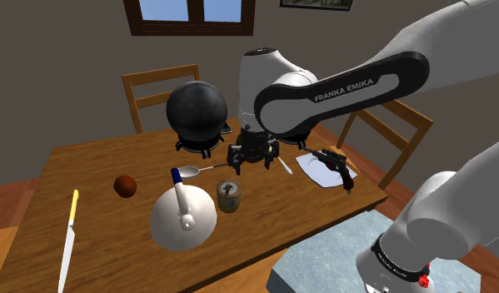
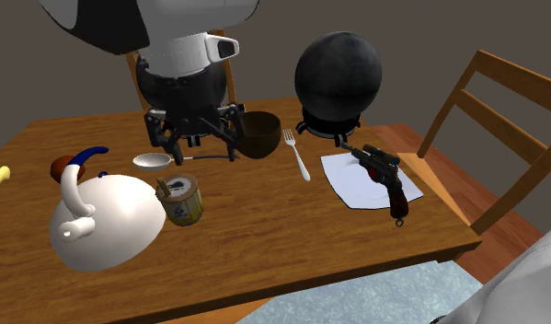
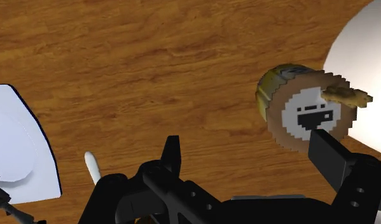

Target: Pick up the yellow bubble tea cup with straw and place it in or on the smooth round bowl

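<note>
Jaws wide and empty on gripper (image 2: 192,147), poised short of yellow bubble tea cup (image 2: 182,200) just beside white teapot (image 2: 108,221). Shift over, straddle cup body, lower without clipping teapot.

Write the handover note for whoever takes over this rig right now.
End effector: open, holding nothing, poised above the table close to the dark brown bowl.
Yellowish cup with straw: on the table right beside the white kettle. In the wrist view it sits off to one side of the fingers, not between them.
Done: no grasp yet, and the cup is not in the bowl.
Left: bring the end effector over the cup, close on it, lift, carry it to the bowl and release. The kettle is close to the cup, so there is probably little room on that side.
</note>
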